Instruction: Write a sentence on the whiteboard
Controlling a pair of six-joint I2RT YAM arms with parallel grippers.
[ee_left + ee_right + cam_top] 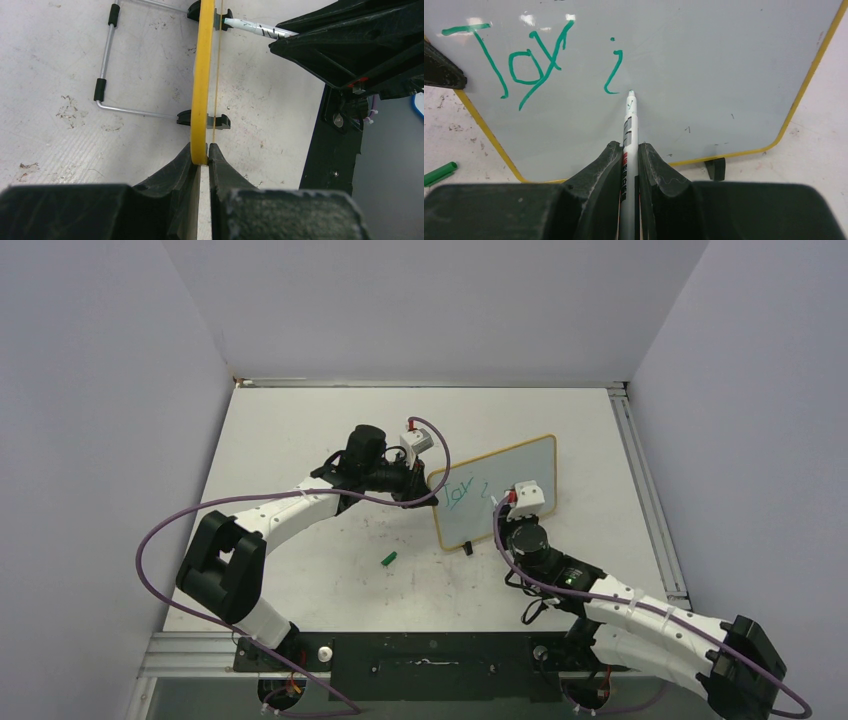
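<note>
**Risk: board shifts mid-stroke**

The whiteboard (497, 492) stands on the counter (300, 440), toward 3 o'clock of centre. The sentence (531, 60) reads "Joy i". Left jaws clamp its 9 o'clock rim. Right jaws grip the marker (630, 125), its tip at 5 o'clock of the "i". Heavy pressure could tilt the board or skew strokes.

Left arm (300, 505) bent, reaching forward-right; left fingers (179, 176) pinched close. Right arm (622, 606) extended forward-left; right fingers (605, 166) pinched close.

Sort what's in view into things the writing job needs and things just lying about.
In use: whiteboard, green writing, marker, left gripper clamping the board's edge, right gripper holding the marker.
Lying about: green cap on the table.
</note>
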